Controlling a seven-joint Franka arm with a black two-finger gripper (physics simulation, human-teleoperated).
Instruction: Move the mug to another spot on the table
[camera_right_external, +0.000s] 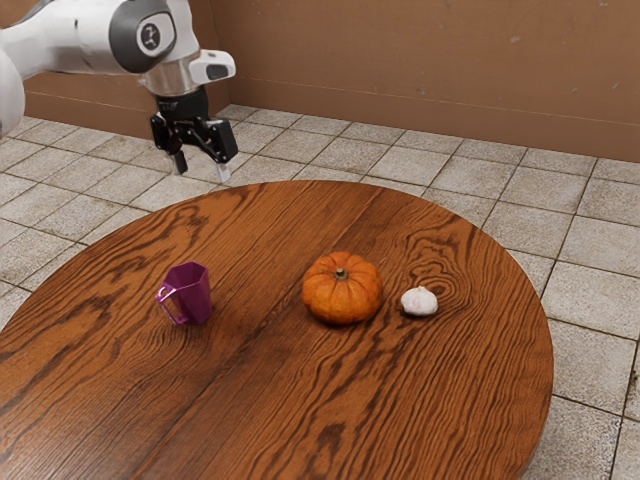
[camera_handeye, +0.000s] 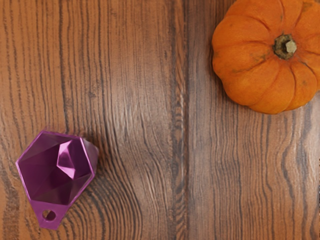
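A round wooden tabletop (camera_right_external: 420, 400) with bold dark grain stands on a floor (camera_right_external: 560, 210) of square grey-beige stone tiles with pale joints. Behind it runs a plain brown wall (camera_right_external: 420, 50) with a baseboard (camera_right_external: 450, 118) along its foot. The light is soft and even.

- The mug (camera_right_external: 186, 292) is glossy purple.
- The pumpkin (camera_right_external: 342, 288) is orange, with a brown stem.
- The garlic (camera_right_external: 419, 301) is white.
- The table (camera_right_external: 300, 400) is reddish-brown wood with dark wavy grain.
- The gripper (camera_right_external: 201, 168) is black.

Upright purple mug (camera_right_external: 187, 293) on table (camera_right_external: 300, 420)
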